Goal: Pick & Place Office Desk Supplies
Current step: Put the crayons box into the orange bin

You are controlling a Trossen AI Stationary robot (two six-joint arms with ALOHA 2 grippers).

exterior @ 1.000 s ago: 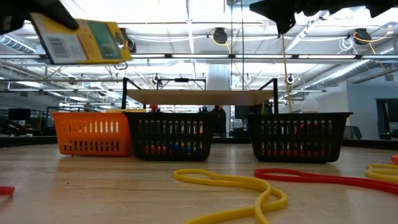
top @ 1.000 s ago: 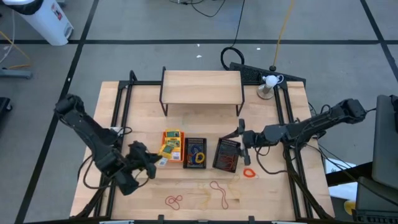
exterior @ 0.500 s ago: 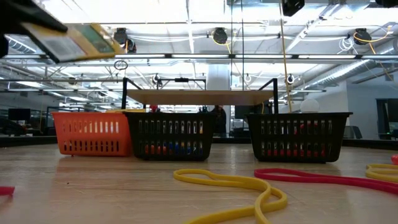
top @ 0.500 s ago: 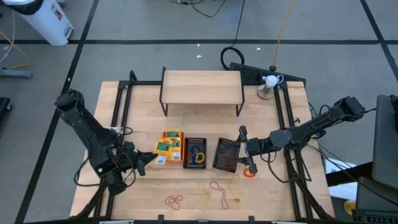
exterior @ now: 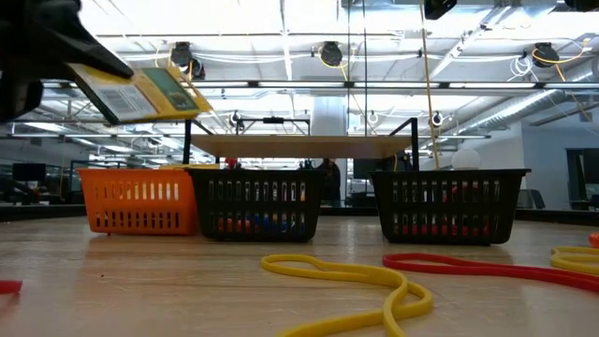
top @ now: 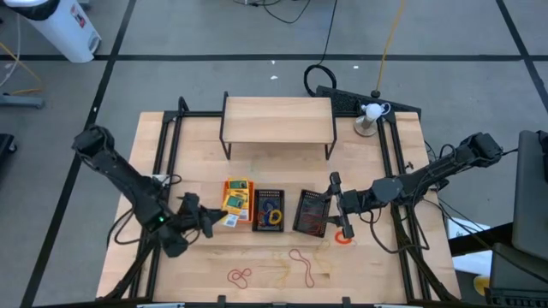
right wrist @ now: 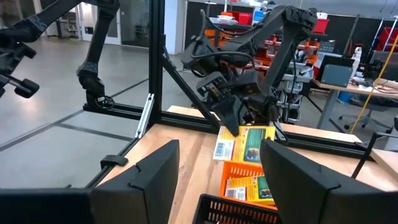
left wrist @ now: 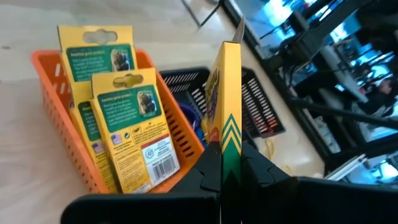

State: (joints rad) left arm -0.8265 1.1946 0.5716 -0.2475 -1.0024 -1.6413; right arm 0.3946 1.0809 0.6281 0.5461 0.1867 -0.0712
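The left gripper (left wrist: 230, 177) has its fingers clamped on the lower edge of a yellow-and-green pack (left wrist: 229, 106), which stands on edge above them and is carried clear of the tabletop (top: 197, 274). Just beyond the fingers lies the orange mesh bin (left wrist: 53, 68), already holding several packs (left wrist: 127, 127); a black mesh bin (left wrist: 249, 99) sits beside it, farther on. In the high view the held pack already overlaps the orange bin's near left part. The right gripper (top: 340, 208) hovers with its fingers apart beside the second black bin (top: 312, 212), above an orange rubber-band loop (top: 344, 237). Risk: the grip covers only a narrow strip of the pack, so the pack may pivot or slip during travel. Released too early, it would probably strike the bin rim and fall outside; released over the stored packs, it could rest on them and tip out.
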